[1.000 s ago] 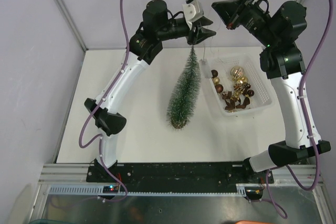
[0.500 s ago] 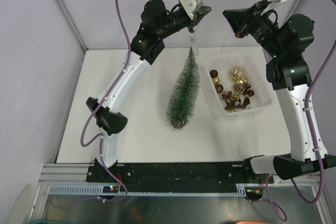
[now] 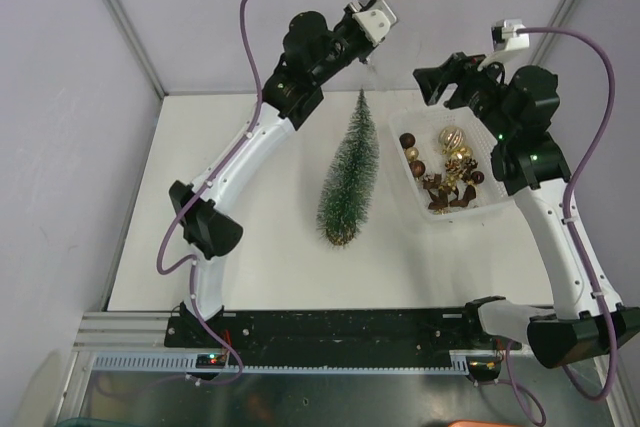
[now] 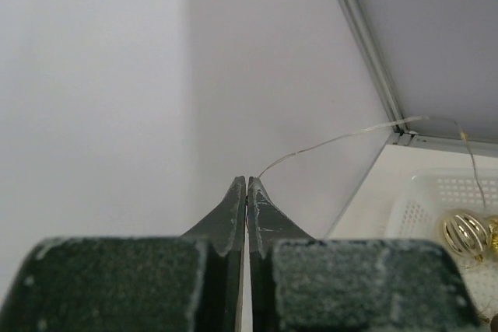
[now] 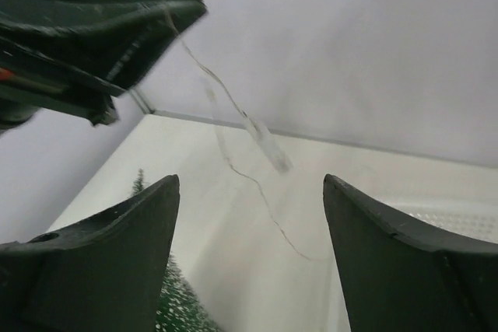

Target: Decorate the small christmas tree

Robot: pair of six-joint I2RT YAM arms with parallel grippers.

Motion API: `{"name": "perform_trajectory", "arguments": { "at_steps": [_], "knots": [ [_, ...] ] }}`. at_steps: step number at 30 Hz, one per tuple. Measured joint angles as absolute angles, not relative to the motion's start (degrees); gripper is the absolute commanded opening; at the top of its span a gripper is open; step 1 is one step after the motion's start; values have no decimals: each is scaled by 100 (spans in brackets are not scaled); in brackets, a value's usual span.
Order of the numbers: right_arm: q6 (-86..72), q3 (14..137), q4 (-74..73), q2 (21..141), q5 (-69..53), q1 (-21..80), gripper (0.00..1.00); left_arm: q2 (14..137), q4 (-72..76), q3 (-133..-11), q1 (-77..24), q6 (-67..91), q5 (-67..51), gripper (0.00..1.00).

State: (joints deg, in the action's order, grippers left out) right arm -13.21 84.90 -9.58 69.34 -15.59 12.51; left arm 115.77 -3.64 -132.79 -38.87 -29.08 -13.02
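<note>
The slim dark green frosted bottle-brush tree (image 3: 352, 172) sits in the middle of the bench (image 3: 240, 207), tip toward the far side, with nothing on it yet. Beyond its tip my left jaws are pressed together on a thin silver wire (image 4: 334, 139), which I have just drawn farther back. My right jaws, spread wide, have dropped toward the white plastic basket (image 3: 404, 179) on the right and now face that wire. I judge the strand is hanging loose, not stretched out.
</note>
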Motion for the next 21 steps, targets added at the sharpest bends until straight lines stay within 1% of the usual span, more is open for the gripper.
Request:
{"name": "perform_trajectory", "arguments": {
  "at_steps": [8, 13, 21],
  "knots": [
    [-1382, 7389, -1017, 6235, -735, 1074, 87, 11531, -165, -13122, -3857, -3063, -1098, 1],
    [-1511, 6580, -1063, 5741, -211, 797, 87, 11448, -137, -13087, -3833, -3068, -1041, 1],
    [-1844, 5343, -1068, 5673, 19, 672, 86, 11231, -84, -12908, -3811, -3065, -1007, 0]
  ]
}}
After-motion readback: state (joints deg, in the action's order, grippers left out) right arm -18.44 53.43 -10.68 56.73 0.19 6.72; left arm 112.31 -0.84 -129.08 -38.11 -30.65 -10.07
